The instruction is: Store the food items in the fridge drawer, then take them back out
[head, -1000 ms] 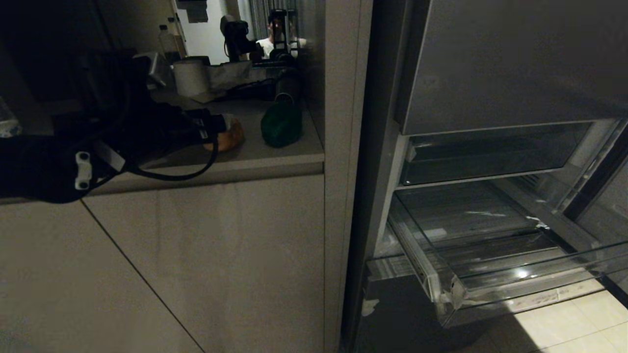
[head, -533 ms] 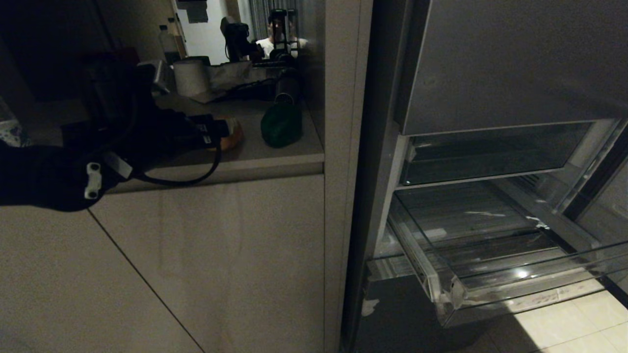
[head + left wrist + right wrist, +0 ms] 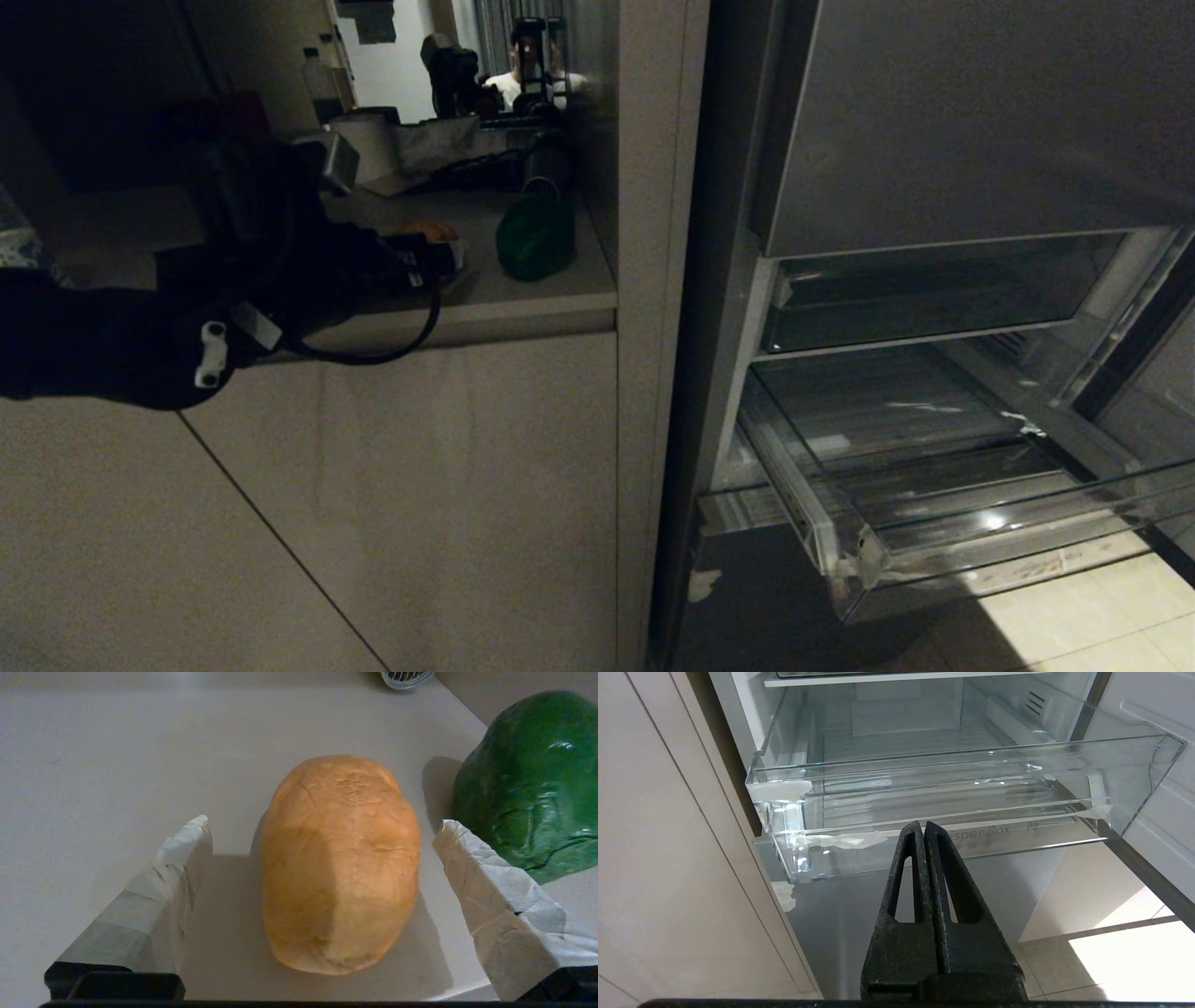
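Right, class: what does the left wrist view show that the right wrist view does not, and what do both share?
Left wrist only: the open left gripper straddling the potato on the counter, with the green bell pepper beside it.

Right wrist only: the shut right gripper before the pulled-out, empty fridge drawer.

Shared: nothing except taped surfaces.

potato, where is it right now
The potato lies on the counter left of the fridge, between the open left gripper's taped fingers, untouched, with the green bell pepper just beside it.
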`<state>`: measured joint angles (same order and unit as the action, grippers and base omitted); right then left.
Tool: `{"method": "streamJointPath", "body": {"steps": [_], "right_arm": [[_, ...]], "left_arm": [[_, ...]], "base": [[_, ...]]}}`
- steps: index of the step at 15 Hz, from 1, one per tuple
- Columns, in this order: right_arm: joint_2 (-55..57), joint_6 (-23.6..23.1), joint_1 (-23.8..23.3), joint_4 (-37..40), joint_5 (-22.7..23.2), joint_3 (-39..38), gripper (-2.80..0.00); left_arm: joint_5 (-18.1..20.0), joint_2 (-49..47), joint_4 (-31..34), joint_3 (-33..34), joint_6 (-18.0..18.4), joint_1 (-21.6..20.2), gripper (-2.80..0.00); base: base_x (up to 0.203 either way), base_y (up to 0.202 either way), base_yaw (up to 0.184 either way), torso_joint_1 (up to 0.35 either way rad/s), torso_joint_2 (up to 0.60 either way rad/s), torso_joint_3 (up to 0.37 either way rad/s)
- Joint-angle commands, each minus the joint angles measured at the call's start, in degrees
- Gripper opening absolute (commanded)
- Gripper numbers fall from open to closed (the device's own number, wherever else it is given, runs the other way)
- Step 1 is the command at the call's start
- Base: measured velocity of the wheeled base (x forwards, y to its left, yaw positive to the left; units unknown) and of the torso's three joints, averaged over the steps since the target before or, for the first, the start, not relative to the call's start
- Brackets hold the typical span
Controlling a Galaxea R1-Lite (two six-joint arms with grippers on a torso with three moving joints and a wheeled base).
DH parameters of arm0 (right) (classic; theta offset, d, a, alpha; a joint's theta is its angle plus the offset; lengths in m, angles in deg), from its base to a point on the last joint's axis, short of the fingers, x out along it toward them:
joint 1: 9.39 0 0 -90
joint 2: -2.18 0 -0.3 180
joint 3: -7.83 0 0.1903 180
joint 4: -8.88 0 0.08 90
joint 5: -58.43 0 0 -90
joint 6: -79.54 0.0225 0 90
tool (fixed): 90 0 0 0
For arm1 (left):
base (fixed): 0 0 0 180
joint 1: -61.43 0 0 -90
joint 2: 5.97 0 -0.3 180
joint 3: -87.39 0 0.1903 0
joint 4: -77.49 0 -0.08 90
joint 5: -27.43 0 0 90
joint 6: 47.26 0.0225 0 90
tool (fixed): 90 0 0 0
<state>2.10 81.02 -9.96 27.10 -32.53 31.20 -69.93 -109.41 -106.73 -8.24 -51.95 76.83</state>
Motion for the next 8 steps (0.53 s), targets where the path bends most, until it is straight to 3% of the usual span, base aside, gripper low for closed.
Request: {"method": "streamJointPath", "body": {"steps": [1, 7, 8], "right_arm": [[0.07, 0.01, -0.04, -0.04, 0.0, -1.76, -2.8], [0.07, 0.01, 0.04, -0.04, 0.0, -1.76, -2.8], [0.07, 0.01, -0.04, -0.04, 0.0, -1.76, -2.8]], "left_arm": [[-0.12, -0.97, -0.86, -0.16, -0.05, 0.06, 0.0], [-0.19, -1.86, -2.82, -0.16, 0.11, 0.06, 0.0], [-0.18, -1.86, -2.88, -0.16, 0.11, 0.06, -2.8]], "base": [[0.0, 0.0, 0.0, 0.0, 0.0, 0.0], [0.0, 0.0, 0.0, 0.0, 0.0, 0.0], [0.0, 0.0, 0.0, 0.0, 0.0, 0.0]]}}
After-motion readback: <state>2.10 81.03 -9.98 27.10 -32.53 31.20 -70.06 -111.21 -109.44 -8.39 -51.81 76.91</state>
